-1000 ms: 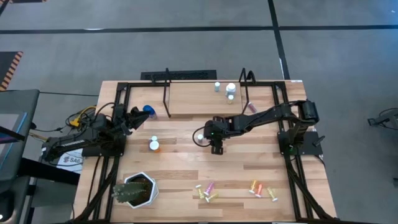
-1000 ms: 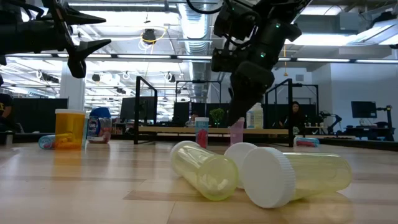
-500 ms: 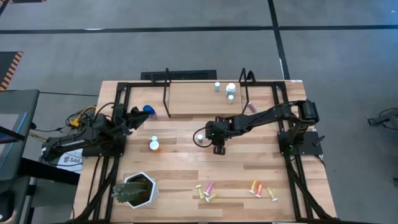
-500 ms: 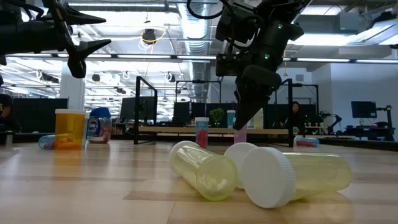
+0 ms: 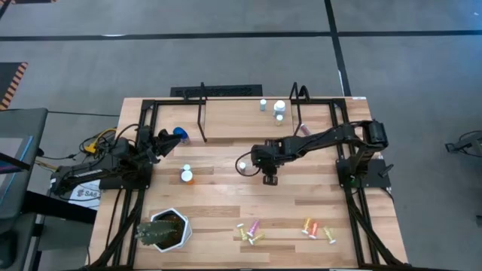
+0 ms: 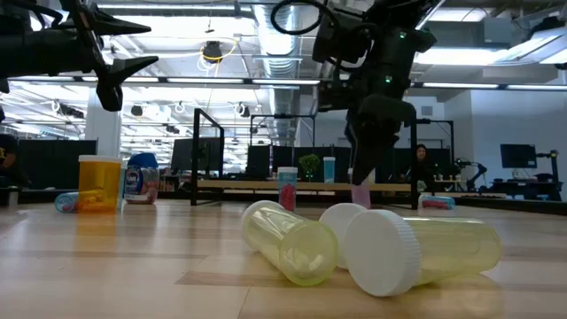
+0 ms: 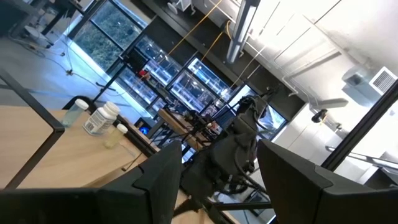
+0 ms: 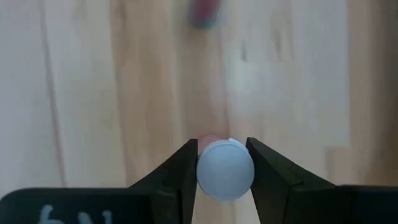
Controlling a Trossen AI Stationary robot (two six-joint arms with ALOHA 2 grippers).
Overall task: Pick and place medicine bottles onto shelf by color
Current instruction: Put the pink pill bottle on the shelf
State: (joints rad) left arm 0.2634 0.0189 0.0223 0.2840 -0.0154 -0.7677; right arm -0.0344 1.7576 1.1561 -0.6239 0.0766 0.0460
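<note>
My right gripper [image 5: 270, 179] hangs over the middle of the table, pointing steeply down and shut on a small pink medicine bottle [image 6: 361, 195] with a white cap [image 8: 225, 170]. My left gripper [image 5: 163, 139] waits open, raised at the table's left side, beside a blue-lidded bottle [image 5: 179, 133]. The shelf [image 5: 241, 120] stands along the far edge with white bottles [image 5: 279, 108] on its right part. An orange bottle [image 5: 186, 175] stands left of centre. Yellow, pink and orange bottles [image 5: 251, 232] lie near the front edge. My right gripper pinches the pink bottle just under its white cap [image 8: 225, 170], one finger [image 8: 185, 167] on each side. The fingers come from above, slanting down. The bottle stands roughly upright below them. A nearer bottle hides its base, so I cannot tell whether it is off the table.
A spiky green plant in a white pot [image 5: 162, 230] sits at the front left. A pink bottle [image 5: 303, 129] lies by the shelf's right uprights. In the low view, yellow bottles [image 6: 292, 241] lie close to the camera. Black frame rails [image 5: 354, 218] run along both table sides.
My right gripper has drawn its fingers in on the pink bottle and shifted a little toward the table's right edge, carrying the bottle with it. The wrist has tipped to point more steeply down.
</note>
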